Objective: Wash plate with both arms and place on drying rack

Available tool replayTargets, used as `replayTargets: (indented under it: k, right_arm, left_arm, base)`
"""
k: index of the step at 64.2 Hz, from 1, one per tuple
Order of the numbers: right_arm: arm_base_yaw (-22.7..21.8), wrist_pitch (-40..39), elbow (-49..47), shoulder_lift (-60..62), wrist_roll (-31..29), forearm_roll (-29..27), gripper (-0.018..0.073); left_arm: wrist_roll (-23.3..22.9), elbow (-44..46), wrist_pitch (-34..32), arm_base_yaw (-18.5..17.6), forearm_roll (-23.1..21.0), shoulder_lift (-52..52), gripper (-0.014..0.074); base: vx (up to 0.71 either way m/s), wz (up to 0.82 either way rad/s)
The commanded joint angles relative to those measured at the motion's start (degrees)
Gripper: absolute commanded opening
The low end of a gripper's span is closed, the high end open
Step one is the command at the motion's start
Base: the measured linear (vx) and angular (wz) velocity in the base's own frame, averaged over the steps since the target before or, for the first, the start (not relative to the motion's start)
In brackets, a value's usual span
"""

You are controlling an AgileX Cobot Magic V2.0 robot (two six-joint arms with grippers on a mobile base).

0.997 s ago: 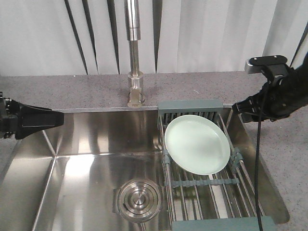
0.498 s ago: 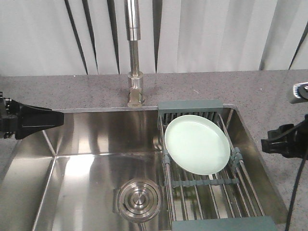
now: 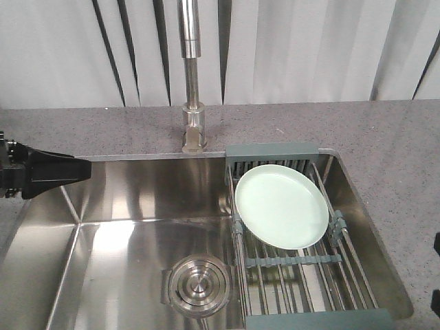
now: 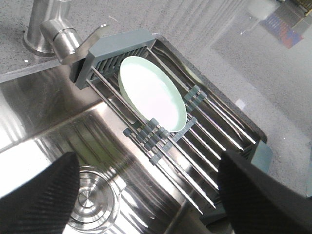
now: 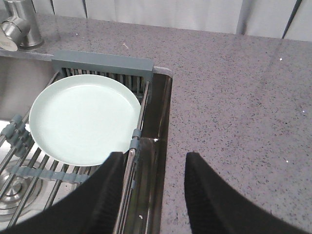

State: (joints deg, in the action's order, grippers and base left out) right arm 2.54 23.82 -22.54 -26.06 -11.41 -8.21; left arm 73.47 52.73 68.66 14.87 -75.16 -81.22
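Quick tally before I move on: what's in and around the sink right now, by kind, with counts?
Plates: 1, the plate, lying on the rack
Drying racks: 1, the drying rack across the sink's right end
Faucets: 1, the faucet
Drains: 1, the round steel drain
Grippers: 2, the left gripper and the right gripper, both open and empty
Total: 6

You see the pale green plate (image 3: 281,205) lying face up, slightly tilted, on the steel-rod drying rack (image 3: 302,275) across the sink's right side.
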Motion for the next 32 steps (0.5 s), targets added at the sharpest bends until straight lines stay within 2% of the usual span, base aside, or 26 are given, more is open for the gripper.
replayTargets:
  k: [1,9,21,32]
  right_arm:
    - [0.05,-3.53,1.28,5.32,0.0,-1.11,0.029]
    - [0.05,-1.81,2.02,12.82,-0.37,-3.18,0.029]
    - [0.05,6.8,2.02,17.01,-0.68,-3.04,0.029]
    - [0.05,2.84,2.02,17.01,-1.78,-3.29,0.029]
  left_arm:
    - [0.07,1.04,2.81,0.01,-4.19,1.73,0.0552]
    - [0.07,1.04,2.81,0.01,-4.19,1.73,0.0552]
    - [0.07,1.04,2.81,0.01,-4.19,1.73,0.0552]
    - [0.07,1.04,2.81,0.01,-4.19,1.73,0.0552]
  base:
    - [0.0,0.0]
    - [0.0,0.0]
    - [0.0,0.0]
    - [0.0,0.0]
